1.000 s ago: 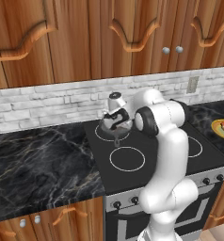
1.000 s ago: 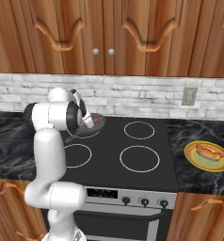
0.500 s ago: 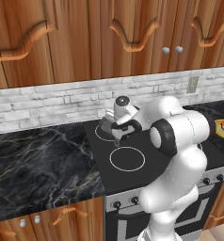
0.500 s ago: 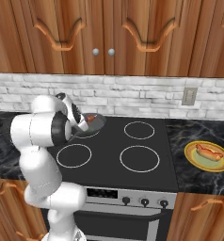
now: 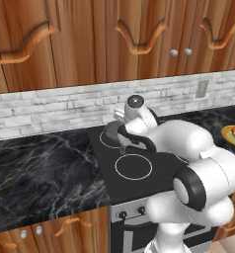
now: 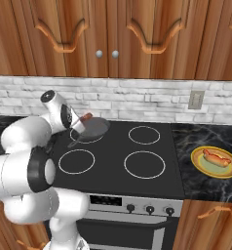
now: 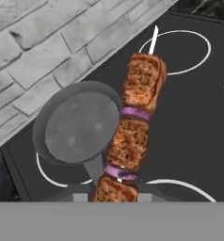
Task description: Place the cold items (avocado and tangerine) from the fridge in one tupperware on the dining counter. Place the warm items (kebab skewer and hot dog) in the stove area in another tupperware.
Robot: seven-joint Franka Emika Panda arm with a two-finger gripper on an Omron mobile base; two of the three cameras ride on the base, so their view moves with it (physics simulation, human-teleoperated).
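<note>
My gripper (image 7: 114, 195) is shut on the low end of the kebab skewer (image 7: 135, 127), which has brown meat chunks, purple onion slices and a pale tip. The skewer hangs tilted just above the grey pan (image 7: 78, 127) on the stove's back left burner. From the right base view the kebab skewer (image 6: 84, 118) pokes out of the gripper (image 6: 78, 123) over the pan (image 6: 94, 128). The hot dog (image 6: 216, 157) lies on a yellow plate (image 6: 198, 161) on the counter right of the stove. Avocado, tangerine, fridge and tupperware are out of view.
The black stove top (image 6: 137, 161) has several ringed burners. Dark marble counter (image 5: 40, 168) runs to its left, with a brick backsplash (image 6: 137, 97) and wooden cabinets behind and above. My own white arm (image 5: 188, 148) bulks over the stove's front.
The arm's elbow has swung down and toward the cameras. The hand has stayed over the pan with the skewer still gripped.
</note>
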